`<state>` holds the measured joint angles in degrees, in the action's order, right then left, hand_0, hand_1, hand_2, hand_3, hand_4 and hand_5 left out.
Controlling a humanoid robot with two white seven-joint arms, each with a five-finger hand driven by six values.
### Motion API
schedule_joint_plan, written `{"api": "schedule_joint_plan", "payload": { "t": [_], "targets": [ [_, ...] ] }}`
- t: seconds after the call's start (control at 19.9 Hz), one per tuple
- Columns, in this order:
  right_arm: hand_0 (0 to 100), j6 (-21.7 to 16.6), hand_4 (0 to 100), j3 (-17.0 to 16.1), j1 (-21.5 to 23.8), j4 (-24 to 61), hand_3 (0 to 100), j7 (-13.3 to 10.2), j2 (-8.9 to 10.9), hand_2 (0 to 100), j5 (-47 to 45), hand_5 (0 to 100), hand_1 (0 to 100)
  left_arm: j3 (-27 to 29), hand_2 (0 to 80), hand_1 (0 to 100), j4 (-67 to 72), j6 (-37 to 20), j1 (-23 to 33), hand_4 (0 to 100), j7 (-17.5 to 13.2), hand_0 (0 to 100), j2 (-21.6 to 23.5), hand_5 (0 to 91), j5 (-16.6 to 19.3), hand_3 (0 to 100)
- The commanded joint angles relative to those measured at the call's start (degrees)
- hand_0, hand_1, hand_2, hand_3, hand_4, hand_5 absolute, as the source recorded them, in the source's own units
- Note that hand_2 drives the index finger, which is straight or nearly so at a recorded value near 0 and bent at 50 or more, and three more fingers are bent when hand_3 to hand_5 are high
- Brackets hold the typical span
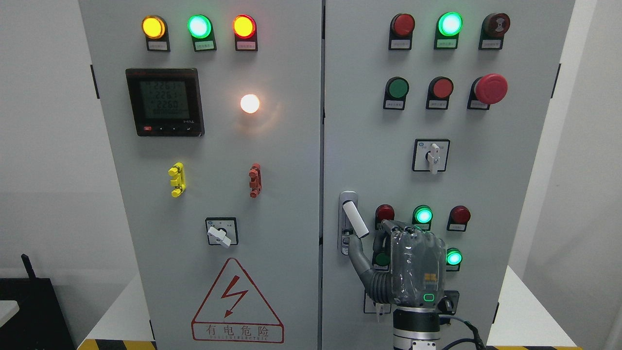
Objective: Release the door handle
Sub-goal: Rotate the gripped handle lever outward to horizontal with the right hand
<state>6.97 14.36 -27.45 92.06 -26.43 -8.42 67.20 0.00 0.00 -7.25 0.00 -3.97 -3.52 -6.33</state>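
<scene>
We see the right hand (410, 265): a dark grey palm shell under a glossy clear wrap, with dark segmented fingers (357, 250), a small orange marking and a green-lit oval indicator near its base. Below we note a ribbed silver wrist collar (415, 330) and a black cable (469, 335).

Warning sign (236, 304) — "有电危险"; meter (164, 102) — "2260"

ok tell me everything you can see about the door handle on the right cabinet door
The door handle is a pale, rounded lever swung out of its grey metal recess plate at the right door's left edge, tilted down to the right. The right hand sits just below; its thumb reaches up by the lever's lower end, contact unclear.
</scene>
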Motion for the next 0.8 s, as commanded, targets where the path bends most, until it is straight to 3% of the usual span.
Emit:
{"api": "schedule_joint_plan", "payload": {
  "t": [0.0,0.35,0.75],
  "targets": [
    [39,-0.1,100,-0.8,0.1,0.7,100,-0.2,0.07,83,-0.1,99,60,-0.6,0.0,39,-0.5,0.0,-1.8,0,0.0,12,0.0,0.0,0.0,0],
    [39,-0.1,100,-0.8,0.1,0.7,100,-0.1,0.16,84,-0.1,99,62,-0.6,0.0,39,-0.5,0.0,-1.8,0,0.0,12,0.0,0.0,0.0,0],
    [37,-0.1,100,-0.8,0.1,0.7,100,-0.1,0.34,83,0.0,99,73,-0.6,0.0,39,-0.5,0.0,-1.8,0,0.0,12,0.0,0.0,0.0,0]
  ]
}}
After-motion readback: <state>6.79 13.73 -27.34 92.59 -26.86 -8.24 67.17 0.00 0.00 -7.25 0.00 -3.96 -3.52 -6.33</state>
